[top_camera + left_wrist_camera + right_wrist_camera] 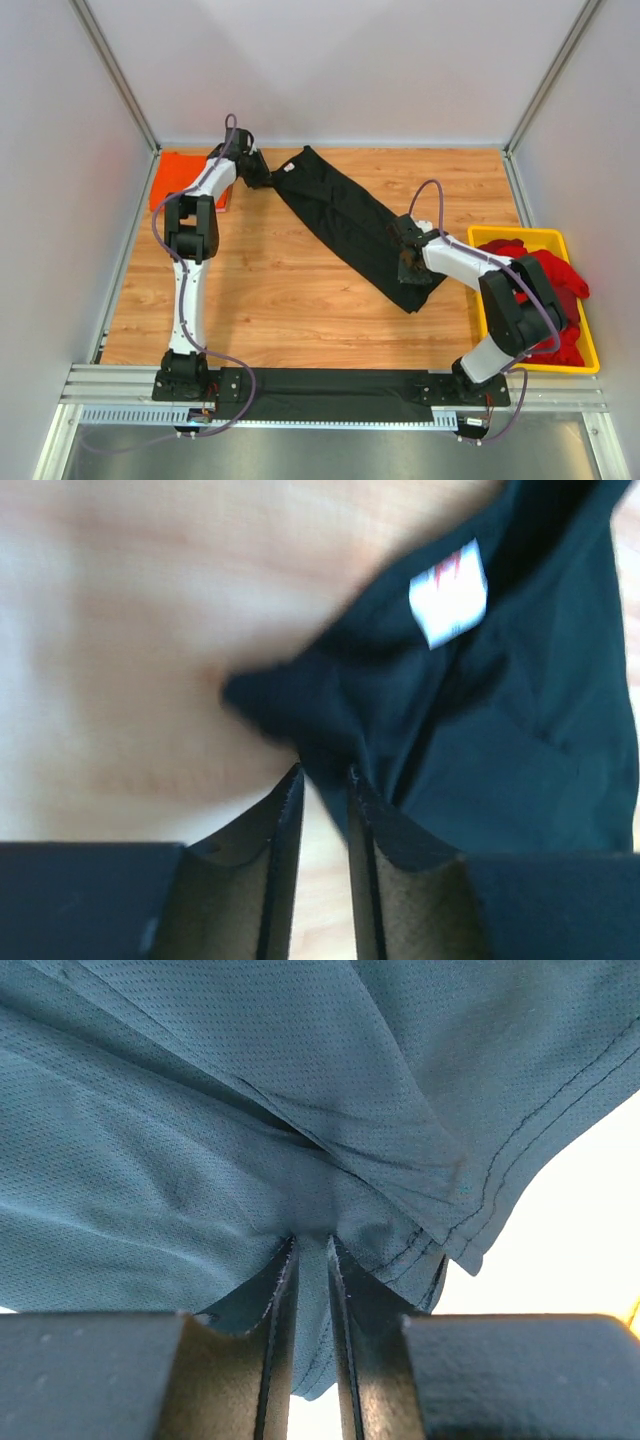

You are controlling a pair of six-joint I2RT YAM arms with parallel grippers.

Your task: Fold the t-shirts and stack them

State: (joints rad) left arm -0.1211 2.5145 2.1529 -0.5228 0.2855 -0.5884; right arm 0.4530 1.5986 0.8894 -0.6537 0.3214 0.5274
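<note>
At the near right of the surface (300, 300), red t-shirts (565, 275) fill the yellow tray (540, 234). Just left, the right jaws clench the black t-shirt (340, 220), which stretches diagonally across the surface to the left jaws. These are opening at its far end beside the orange t-shirt (175, 175).

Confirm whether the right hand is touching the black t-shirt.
Touching: in the right wrist view, a fold of the black t-shirt is pinched between the two fingers of the right hand.

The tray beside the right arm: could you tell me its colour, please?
The tray is yellow, clearest in the top external view.
</note>
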